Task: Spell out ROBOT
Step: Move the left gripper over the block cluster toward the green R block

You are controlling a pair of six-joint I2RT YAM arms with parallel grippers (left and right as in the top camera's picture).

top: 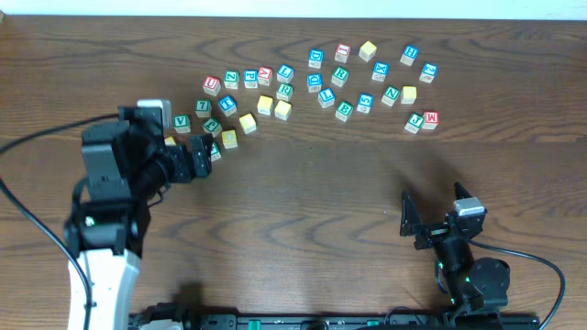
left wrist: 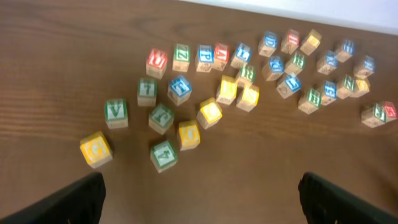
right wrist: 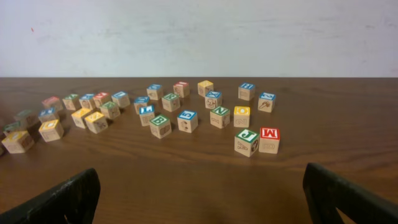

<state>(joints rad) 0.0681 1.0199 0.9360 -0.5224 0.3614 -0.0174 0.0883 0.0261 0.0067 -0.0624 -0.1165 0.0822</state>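
Note:
Several wooden letter blocks lie scattered over the far half of the brown table (top: pixel 312 202). A left cluster holds a red U block (top: pixel 211 84) and a green V block (top: pixel 182 122). A right cluster holds a green J block (top: pixel 414 122) beside a red M block (top: pixel 430 119). My left gripper (top: pixel 207 158) is open and empty, just left of the left cluster. In the left wrist view its fingers (left wrist: pixel 202 190) hang short of a yellow G block (left wrist: pixel 96 149) and a green block (left wrist: pixel 163 155). My right gripper (top: pixel 433 213) is open and empty, well in front of the J block (right wrist: pixel 247 142) and the M block (right wrist: pixel 269 140).
A white wall (right wrist: pixel 199 37) stands behind the table's far edge. Bare wood lies between the block clusters and the front edge. The right arm's base (top: pixel 477 284) sits at the front right, the left arm's body (top: pixel 110 211) at the front left.

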